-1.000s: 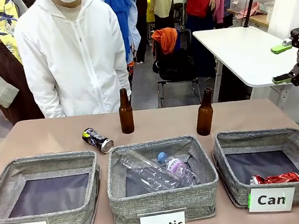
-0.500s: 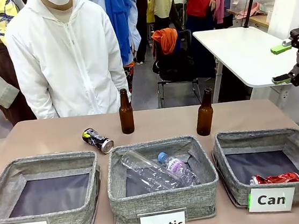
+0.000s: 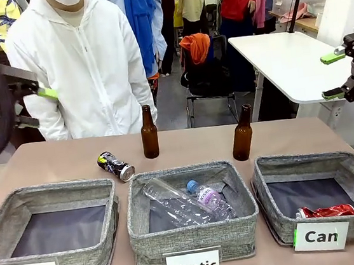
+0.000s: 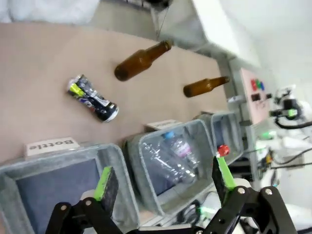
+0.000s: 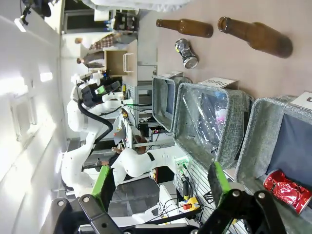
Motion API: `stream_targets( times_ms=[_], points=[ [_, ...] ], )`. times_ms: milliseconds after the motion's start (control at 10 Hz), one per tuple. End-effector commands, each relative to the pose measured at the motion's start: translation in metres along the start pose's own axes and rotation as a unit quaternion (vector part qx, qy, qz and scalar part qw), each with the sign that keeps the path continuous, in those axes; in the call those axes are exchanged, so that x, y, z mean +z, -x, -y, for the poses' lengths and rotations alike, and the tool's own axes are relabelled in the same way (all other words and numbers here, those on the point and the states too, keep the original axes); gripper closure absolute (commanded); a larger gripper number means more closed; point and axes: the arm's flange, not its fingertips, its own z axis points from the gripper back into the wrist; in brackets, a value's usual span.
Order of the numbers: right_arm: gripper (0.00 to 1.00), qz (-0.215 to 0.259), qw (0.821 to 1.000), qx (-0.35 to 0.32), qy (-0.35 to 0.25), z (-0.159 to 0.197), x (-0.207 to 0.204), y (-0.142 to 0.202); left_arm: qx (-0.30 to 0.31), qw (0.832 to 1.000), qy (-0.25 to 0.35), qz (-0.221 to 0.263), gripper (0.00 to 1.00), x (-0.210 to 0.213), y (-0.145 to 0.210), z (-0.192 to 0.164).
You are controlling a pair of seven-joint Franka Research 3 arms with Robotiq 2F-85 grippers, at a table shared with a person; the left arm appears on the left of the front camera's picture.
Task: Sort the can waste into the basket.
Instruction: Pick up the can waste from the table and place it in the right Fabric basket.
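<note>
One tan surface (image 3: 185,147) carries everything, and one person in a white jacket (image 3: 87,72) stands at its far side. Three grey woven bins sit in a row along the near edge. From the robot's left to right they are the Bottle bin (image 3: 18,196), the Plastic bin (image 3: 195,236) and the basket (image 3: 308,158) labelled "Can".

Two arms show. The left gripper (image 3: 45,109) hangs high over the surface's left end, in front of the person's sleeve. Its jaws stand apart with nothing between them and point toward the picture's right. The right gripper (image 3: 332,75) hangs high beyond the surface's right end, against a white table in the background. Its jaws are also spread and empty, with the fingers pointing left.

Two brown glass bottles (image 3: 149,134) (image 3: 242,134) stand upright behind the Plastic bin. Two clear plastic bottles (image 3: 172,206) (image 3: 209,199) lie inside that bin.

There are two cans. The black can (image 3: 115,166) lies on its side on the bare surface, between the Bottle bin's far rim and the left brown bottle. It is well below the left gripper and to that gripper's right. The red crushed can (image 3: 327,211) lies in the basket against its near wall, well below the right gripper and nearer the camera.
</note>
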Motion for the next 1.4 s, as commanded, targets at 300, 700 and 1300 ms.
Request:
stream_targets(
  times_ms=[300, 700, 1300],
  points=[
    [0.00, -0.006, 1.000, 0.012, 0.001, -0.001, 0.003, 0.000, -0.089, 0.975, -0.185, -0.080, 0.00, -0.059, -0.025, -0.027],
    [0.00, -0.006, 1.000, 0.012, 0.001, -0.001, 0.003, 0.000, -0.078, 0.960, -0.269, -0.027, 0.00, -0.081, -0.034, -0.033],
    [0.00, -0.006, 1.000, 0.012, 0.001, -0.001, 0.003, 0.000, -0.259, 0.938, -0.205, -0.107, 0.00, -0.105, -0.049, -0.029]
  ],
)
